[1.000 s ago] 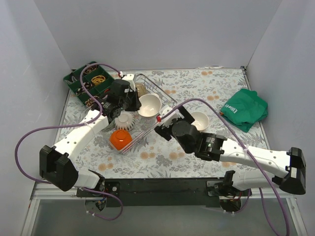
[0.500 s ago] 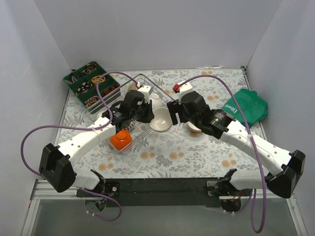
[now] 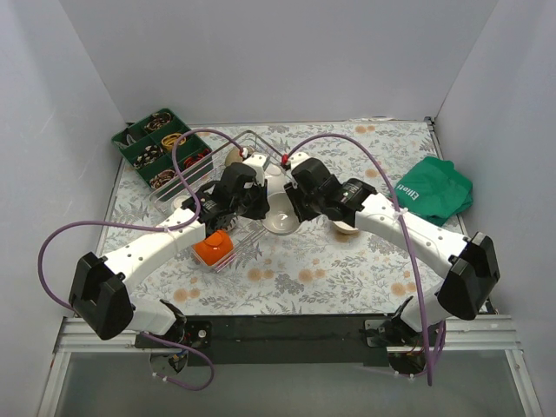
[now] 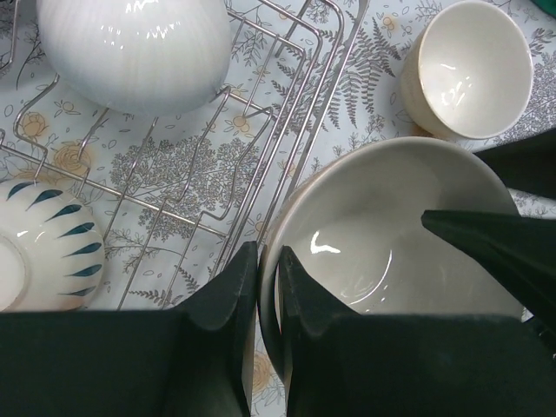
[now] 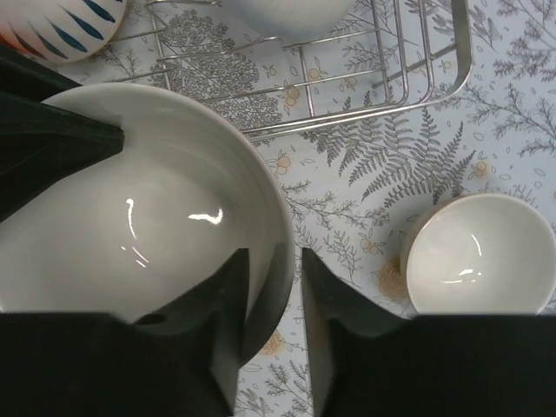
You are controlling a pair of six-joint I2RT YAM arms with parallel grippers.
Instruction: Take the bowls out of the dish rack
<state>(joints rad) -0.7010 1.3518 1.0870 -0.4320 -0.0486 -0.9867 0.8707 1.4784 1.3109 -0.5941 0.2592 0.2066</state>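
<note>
The flowered counter carries the dish rack on its left half. At least four bowls sit in the rack: an orange bowl, a plain white bowl, a tan bowl and a blue-striped bowl.

The large white bowl is just beside the right edge of the rack, between the two arms. I cannot tell if it hangs free or touches the counter. It looks like glazed ceramic, so I judge it stiff, rather heavy for its thin rim, smooth and slippery, and it will chip or break if it drops. The rim is the only place a narrow end effector can hold it, with one finger inside and one outside, and a deep bite is safer than one at the very edge.

A small cream bowl stands upright on the counter near it, to the right.

The left end effector is pinched almost closed on the left rim of the large bowl. The right end effector straddles the opposite rim with a narrow opening, but I cannot tell if it presses the wall yet. One grip should be firm before the other lets go.
</note>
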